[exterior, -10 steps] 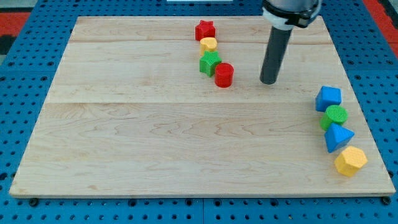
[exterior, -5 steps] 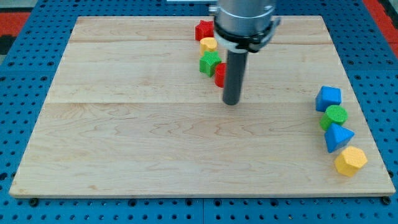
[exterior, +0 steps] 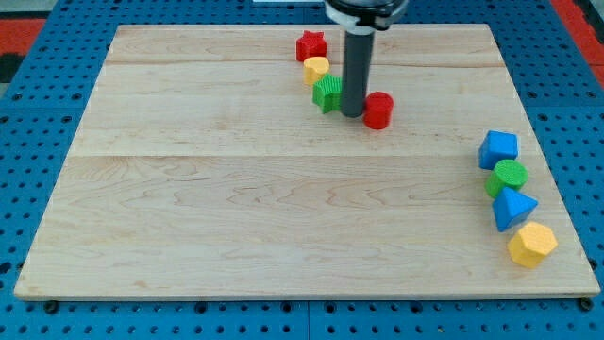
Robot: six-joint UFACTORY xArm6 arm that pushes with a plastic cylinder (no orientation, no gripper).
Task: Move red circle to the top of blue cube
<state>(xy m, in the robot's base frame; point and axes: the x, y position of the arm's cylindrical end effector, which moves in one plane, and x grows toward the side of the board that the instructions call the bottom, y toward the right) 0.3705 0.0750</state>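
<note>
my tip (exterior: pixel 353 114) sits between the green block (exterior: pixel 327 93) and the red circle (exterior: pixel 378 110), touching the circle's left side | no claw here, only a rod, so no open or shut to tell | blue cube (exterior: pixel 497 148) lies far off right and a bit lower on the counter (exterior: pixel 236 208) | push should go right.

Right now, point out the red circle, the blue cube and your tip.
Red circle (exterior: pixel 378 110): camera view, its front side.
Blue cube (exterior: pixel 498 149): camera view, its front face.
My tip (exterior: pixel 352 112): camera view, the rod's very end.
</note>
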